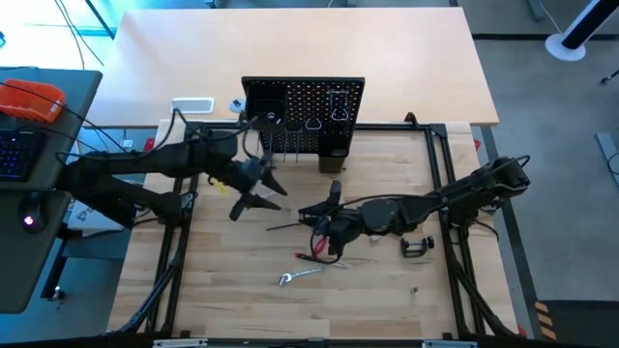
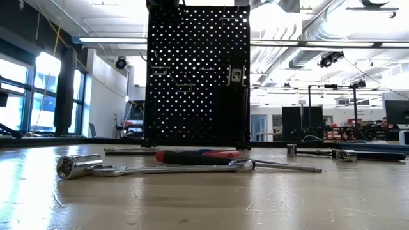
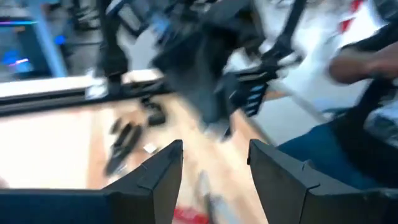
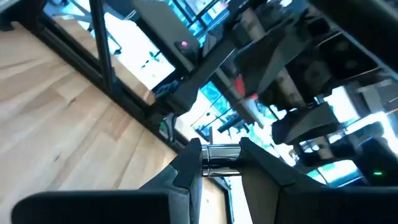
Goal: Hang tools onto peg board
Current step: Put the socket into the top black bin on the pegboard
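Two arms are over my table. My left gripper (image 1: 253,188) hangs just in front of the peg board (image 1: 302,116), which stands upright at the far middle of the bench; in its wrist view the fingers (image 3: 155,177) stand apart with nothing between them. My right gripper (image 4: 219,163) sits near mid-table and is pinched on a short silver cylinder (image 4: 221,159); it looks like a socket or a tool's shaft, but the wrist picture is too smeared for me to say which. Several tools lie loose on the wood: a red-handled screwdriver (image 2: 195,156) well out in front of the board, a silver wrench (image 2: 172,168) beside it with a socket (image 2: 75,166) at its end, and a black C-clamp (image 1: 417,246) off toward the right arm. Some hooks (image 1: 337,108) hang on the board's face.
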Robot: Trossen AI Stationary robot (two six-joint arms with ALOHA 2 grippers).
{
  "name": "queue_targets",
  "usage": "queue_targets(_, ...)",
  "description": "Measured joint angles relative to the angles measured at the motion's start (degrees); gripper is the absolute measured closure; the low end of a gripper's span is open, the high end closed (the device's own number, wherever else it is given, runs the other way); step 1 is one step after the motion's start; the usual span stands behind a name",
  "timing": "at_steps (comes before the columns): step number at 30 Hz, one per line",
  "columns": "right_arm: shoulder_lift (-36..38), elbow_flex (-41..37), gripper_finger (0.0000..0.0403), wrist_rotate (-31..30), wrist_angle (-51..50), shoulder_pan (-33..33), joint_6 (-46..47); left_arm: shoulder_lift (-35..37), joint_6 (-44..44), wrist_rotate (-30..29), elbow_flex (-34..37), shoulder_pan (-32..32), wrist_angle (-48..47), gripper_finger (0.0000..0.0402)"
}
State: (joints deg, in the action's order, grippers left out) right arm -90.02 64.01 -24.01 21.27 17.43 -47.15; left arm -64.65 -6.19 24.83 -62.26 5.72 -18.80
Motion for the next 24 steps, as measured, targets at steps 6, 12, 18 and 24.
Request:
queue_targets(6, 0.5, 0.9, 0.0324, -1.0, 3.3, -0.3, -2.7, 1.9, -1.6, -9.4, 0.4, -1.2, -7.3, 0.0225)
queue_targets(12, 0.6, 6.2, 0.0324, -0.5, 0.4, -2.2, -3.4, -0.7, -1.5, -11.5, 2.2, -3.5, -7.8, 0.0225)
queue_targets(18, 0.6, 12.8, 0.0324, 0.6, -5.4, -4.8, -3.4, -2.9, -1.2, -18.1, 5.6, -5.7, -6.8, 0.0225)
queue_targets(24, 0.6, 19.4, 0.0324, 1.4, -12.1, -7.0, -3.1, -1.3, 0.1, -23.9, 9.8, -5.8, -6.9, 0.0225)
